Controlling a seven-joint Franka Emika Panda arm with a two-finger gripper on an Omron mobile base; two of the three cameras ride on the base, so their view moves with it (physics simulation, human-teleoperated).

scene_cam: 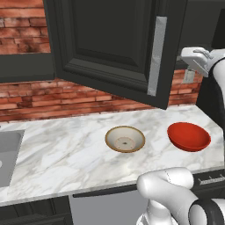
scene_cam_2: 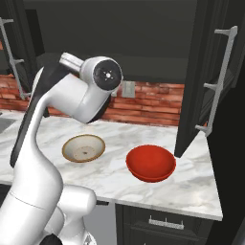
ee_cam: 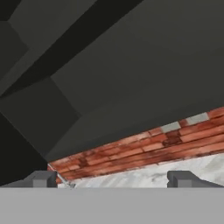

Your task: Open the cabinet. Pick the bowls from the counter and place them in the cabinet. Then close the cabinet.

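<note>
The dark cabinet (scene_cam: pixel 110 39) hangs over the counter (scene_cam: pixel 57 149) with its doors swung open; one door with a long silver handle (scene_cam: pixel 157 57) juts toward me, and another open door (scene_cam_2: pixel 196 72) stands at the right. The tan-rimmed bowl (scene_cam: pixel 125 139) (scene_cam_2: pixel 83 148) and the red bowl (scene_cam: pixel 189 136) (scene_cam_2: pixel 150 163) sit side by side on the marble. My gripper (ee_cam: pixel 112 179) is open with nothing between its fingers, raised high near the cabinet (ee_cam: pixel 131 65) and well above both bowls. My white hand (scene_cam: pixel 197 59) shows at the upper right.
A red brick wall (scene_cam: pixel 52 99) backs the counter and carries a wall outlet (scene_cam_2: pixel 128 88). A grey sink (scene_cam: pixel 6 154) lies at the far left. Dark lower drawers (scene_cam_2: pixel 165 222) run under the counter's front edge. My own arm (scene_cam_2: pixel 72 100) rises over the counter's left part.
</note>
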